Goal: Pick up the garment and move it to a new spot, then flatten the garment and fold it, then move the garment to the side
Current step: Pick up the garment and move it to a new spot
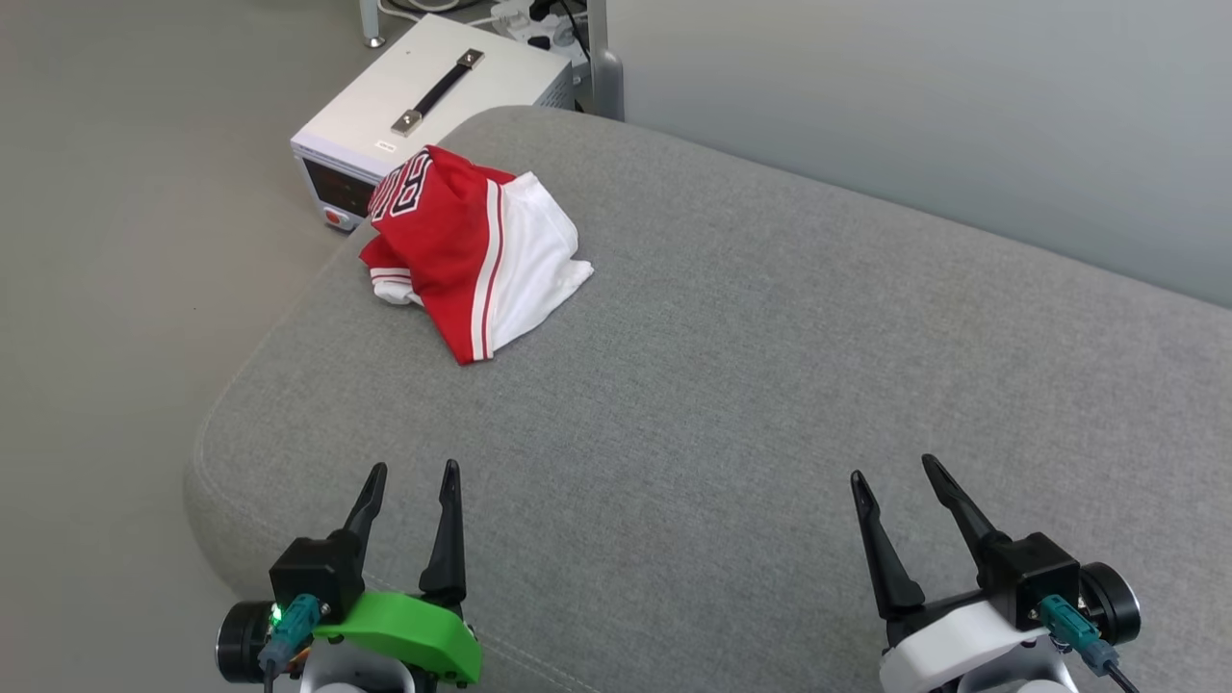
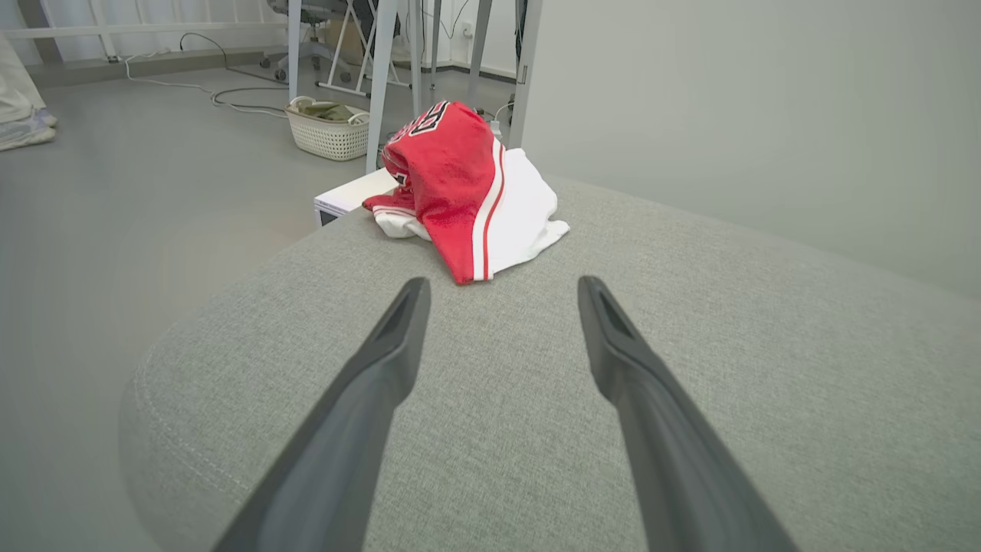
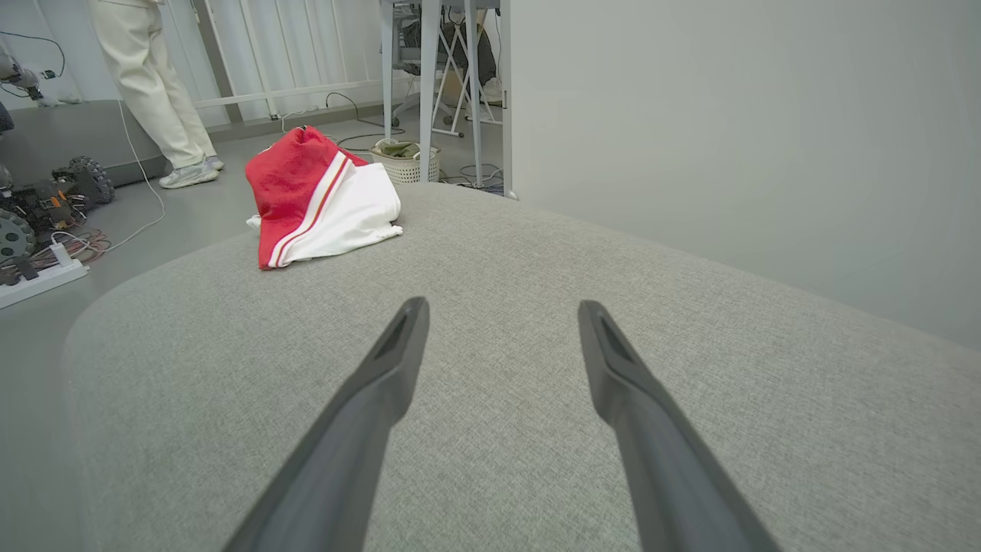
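Note:
The garment (image 1: 472, 250) lies crumpled in a heap near the far left corner of the grey cushioned surface (image 1: 770, 385). It is red with a white sleeve, striped trim and part of the white lettering showing on top. The same heap, the garment (image 2: 467, 188), sits ahead of my left fingers, and the garment (image 3: 314, 199) appears far left in the right wrist view. My left gripper (image 1: 412, 472) stands open at the near left edge, well short of the heap. At the near right, my right gripper (image 1: 893, 467) is open with nothing between its fingers.
A white power-supply box (image 1: 423, 106) with a black handle stands on the floor just beyond the cushion's far left corner. A wicker basket (image 2: 329, 130) and table legs (image 2: 383, 77) lie further back. A person's legs (image 3: 161, 84) and cables with a wheeled machine (image 3: 38, 215) are at the left.

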Controlling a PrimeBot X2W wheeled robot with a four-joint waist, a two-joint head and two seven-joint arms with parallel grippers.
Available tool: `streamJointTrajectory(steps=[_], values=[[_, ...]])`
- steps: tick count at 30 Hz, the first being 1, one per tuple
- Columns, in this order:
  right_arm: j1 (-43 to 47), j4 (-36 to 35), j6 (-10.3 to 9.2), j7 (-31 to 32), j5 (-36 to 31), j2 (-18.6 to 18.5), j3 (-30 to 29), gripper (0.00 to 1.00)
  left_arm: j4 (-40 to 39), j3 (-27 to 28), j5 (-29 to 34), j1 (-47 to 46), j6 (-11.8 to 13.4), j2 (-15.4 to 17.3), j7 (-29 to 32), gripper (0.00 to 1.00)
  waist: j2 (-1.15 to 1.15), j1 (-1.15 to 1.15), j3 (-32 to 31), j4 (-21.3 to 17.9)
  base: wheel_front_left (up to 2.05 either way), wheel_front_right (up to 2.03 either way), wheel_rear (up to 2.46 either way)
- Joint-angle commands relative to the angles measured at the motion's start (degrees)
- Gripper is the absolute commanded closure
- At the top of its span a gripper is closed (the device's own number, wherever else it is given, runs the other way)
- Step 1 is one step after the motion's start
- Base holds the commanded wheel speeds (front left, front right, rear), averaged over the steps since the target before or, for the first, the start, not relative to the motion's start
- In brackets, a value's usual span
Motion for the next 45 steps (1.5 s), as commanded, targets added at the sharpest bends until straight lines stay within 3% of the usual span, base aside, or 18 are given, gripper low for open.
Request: streamJointTrajectory(steps=[1,7,11,18,25,29,33,39,40,41,45], values=[[-0.09,-0.32,-0.05,-0.51,-0.55,-0.03,-0.12,0.0,0.54,0.1,-0.36,-0.27,0.1,-0.24,-0.34,0.0,0.0,0.0,1.7,-0.42,0.0,0.0,0.0],[-2.12,-2.13,-0.05,-0.51,-2.6,-0.96,0.21,0.0,6.49,0.09,0.07,-7.16,-1.81,0.72,-0.34,0.0,0.0,0.0,8.06,-2.47,0.0,0.0,0.0],[-3.96,-5.45,-0.05,0.54,-3.36,-2.81,0.55,0.0,11.74,0.55,-2.15,-16.32,-3.17,3.08,1.96,0.0,0.0,0.0,13.28,-4.61,0.0,0.0,0.0],[-6.84,-12.76,-0.05,4.04,-3.86,-5.49,0.82,0.0,19.72,-0.99,-7.28,-32.9,-4.37,10.91,13.93,0.0,0.0,0.0,21.11,-9.26,0.0,0.0,0.0],[-8.83,-17.4,-0.05,5.2,-3.02,-6.37,1.29,0.0,24.95,-8.59,-17.05,-43.22,-4.44,20.43,26.43,0.0,0.0,0.0,26.42,-13.4,0.0,0.0,0.0],[-9.65,-18.36,-0.05,5.36,-2.96,-6.74,1.85,0.0,28.19,-11.9,-23.2,-46.32,-4.45,24.3,35.49,0.0,0.0,0.0,28.48,-15.09,0.0,0.0,0.0],[-10.16,-18.68,-0.05,5.16,-2.9,-6.57,2.02,0.0,30.39,-14.17,-28.46,-47.4,-4.45,26.71,42.41,0.0,0.0,0.0,29.87,-16.19,0.0,0.0,0.0],[-10.5,-18.26,-0.05,4.66,-3.12,-6.29,2.27,0.0,33.12,-15.45,-32.61,-46.68,-4.45,28.18,45.39,0.0,0.0,0.0,30.72,-16.89,0.0,0.0,0.0],[-10.56,-18.13,-0.05,4.6,-3.1,-6.29,2.25,0.0,33.28,-15.7,-33.15,-46.48,-4.45,28.18,45.55,0.08,0.0,0.0,30.71,-16.9,0.0,0.0,0.0],[-10.64,-17.95,-0.05,4.54,-3.07,-6.3,2.2,0.0,33.26,-16.01,-33.84,-46.24,-4.45,28.16,45.48,1.0,0.0,0.0,30.63,-16.88,0.0,0.0,0.0],[-10.76,-17.14,-0.05,4.46,-3.18,-6.2,1.82,0.0,32.67,-16.66,-35.39,-45.57,-4.46,28.48,42.34,1.0,0.0,0.0,29.43,-16.51,0.0,0.0,0.0]])
